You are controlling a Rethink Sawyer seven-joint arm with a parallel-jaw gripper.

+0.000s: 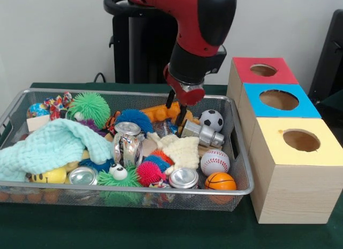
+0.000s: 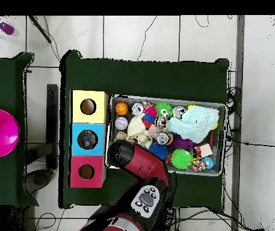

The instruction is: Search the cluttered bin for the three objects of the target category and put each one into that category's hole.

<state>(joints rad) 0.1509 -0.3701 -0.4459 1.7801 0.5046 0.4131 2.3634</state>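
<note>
Pincer [image 1: 177, 110]: fingers apart, holding nothing, lowered into the bin [image 1: 238, 147].
Flask [image 1: 202, 133]: lying just beside the fingertips.
Bottle [image 1: 127, 144]: clear, lower in the clutter, near a can [image 1: 184, 178].
Blue hole [image 1: 279, 100]: well apart, outside the bin.

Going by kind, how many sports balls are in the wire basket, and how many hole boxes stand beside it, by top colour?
Soccer ball: 1
Baseball: 1
Basketball: 1
Red-topped box: 1
Blue-topped box: 1
Yellow-topped box: 1
Total: 6
</note>
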